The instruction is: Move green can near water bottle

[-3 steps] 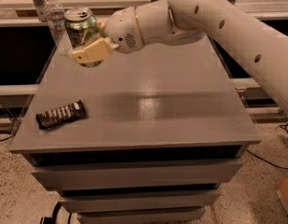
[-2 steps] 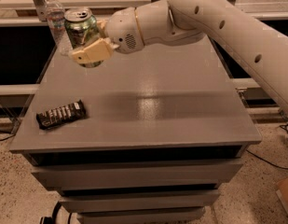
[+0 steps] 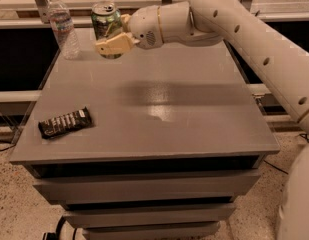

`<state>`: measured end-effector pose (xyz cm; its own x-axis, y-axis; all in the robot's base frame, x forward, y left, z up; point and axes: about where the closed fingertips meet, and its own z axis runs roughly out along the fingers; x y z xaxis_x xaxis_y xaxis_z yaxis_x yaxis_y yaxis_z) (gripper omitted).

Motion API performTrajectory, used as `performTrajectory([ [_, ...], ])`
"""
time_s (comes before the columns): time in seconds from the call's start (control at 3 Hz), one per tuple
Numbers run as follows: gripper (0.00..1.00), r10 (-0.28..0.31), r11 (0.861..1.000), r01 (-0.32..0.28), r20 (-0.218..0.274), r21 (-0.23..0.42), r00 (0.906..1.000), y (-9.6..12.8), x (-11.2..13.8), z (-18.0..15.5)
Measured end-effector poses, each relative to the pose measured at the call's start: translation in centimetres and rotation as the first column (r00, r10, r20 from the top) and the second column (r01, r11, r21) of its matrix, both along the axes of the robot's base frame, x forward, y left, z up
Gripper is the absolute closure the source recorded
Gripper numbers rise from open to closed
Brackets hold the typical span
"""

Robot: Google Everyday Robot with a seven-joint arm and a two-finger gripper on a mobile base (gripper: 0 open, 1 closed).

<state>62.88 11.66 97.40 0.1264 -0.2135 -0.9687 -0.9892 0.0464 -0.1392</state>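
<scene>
The green can (image 3: pixel 105 20), with a silver top and pull tab, is held upright above the far left of the grey table (image 3: pixel 159 114). My gripper (image 3: pixel 115 33) is shut on the green can, with one beige finger (image 3: pixel 114 45) across its front and the other behind it. The can hangs well above the table. The water bottle (image 3: pixel 62 28), clear with a white cap, stands upright at the far left corner. It is a short gap to the left of the can and does not touch it.
A dark snack bar wrapper (image 3: pixel 65 123) lies flat near the front left edge. My white arm (image 3: pixel 254 39) reaches in from the right over the far side of the table. A shelf rail (image 3: pixel 144 4) runs behind the table. Drawers sit below the tabletop.
My gripper and the green can have shifted to the right and a little farther back, widening the gap to the water bottle. The bottle and the wrapper have not moved.
</scene>
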Motion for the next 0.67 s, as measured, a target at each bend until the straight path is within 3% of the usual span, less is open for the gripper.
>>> performTrajectory([
  [0.33, 1.0, -0.021, 1.0, 0.021, 0.003, 0.02, 0.9998, -0.6, 4.6, -0.8],
  [0.67, 1.0, -0.033, 0.999, 0.033, 0.005, 0.016, 0.9994, 0.3, 8.5, -1.4],
])
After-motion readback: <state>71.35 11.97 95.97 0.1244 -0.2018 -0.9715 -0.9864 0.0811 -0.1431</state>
